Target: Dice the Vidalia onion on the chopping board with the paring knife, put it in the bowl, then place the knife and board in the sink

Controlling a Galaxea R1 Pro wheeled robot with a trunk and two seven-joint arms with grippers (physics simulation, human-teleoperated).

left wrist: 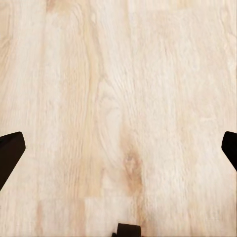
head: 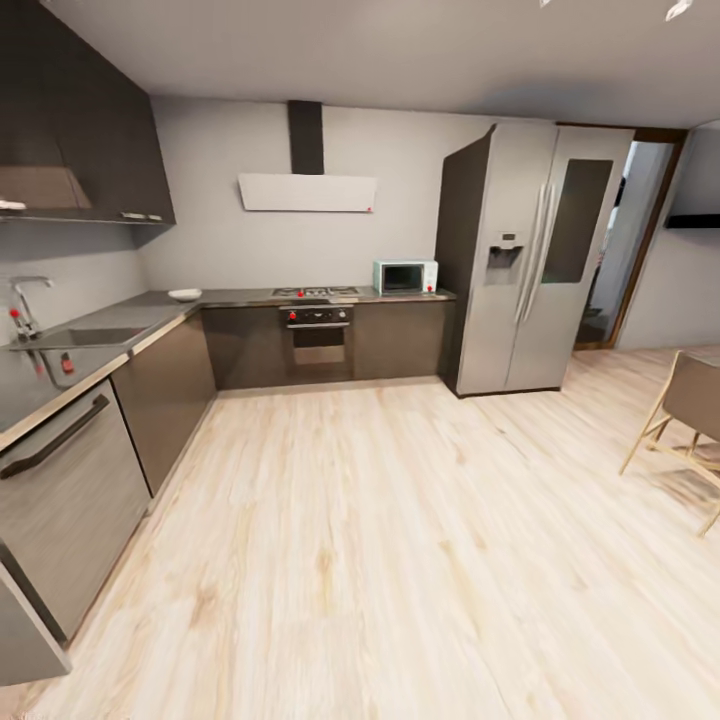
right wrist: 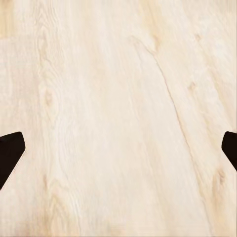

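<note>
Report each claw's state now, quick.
Left claw: open, holding nothing, wood floor beneath.
Right claw: open, holding nothing, over the same floor.

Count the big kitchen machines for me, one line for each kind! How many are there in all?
Fridge: 1
Oven: 1
Microwave: 1
Stove top: 1
Dishwasher: 1
Total: 5

Home kitchen: oven [head: 317, 330], fridge [head: 530, 255], sink [head: 95, 337], countertop [head: 240, 297].
</note>
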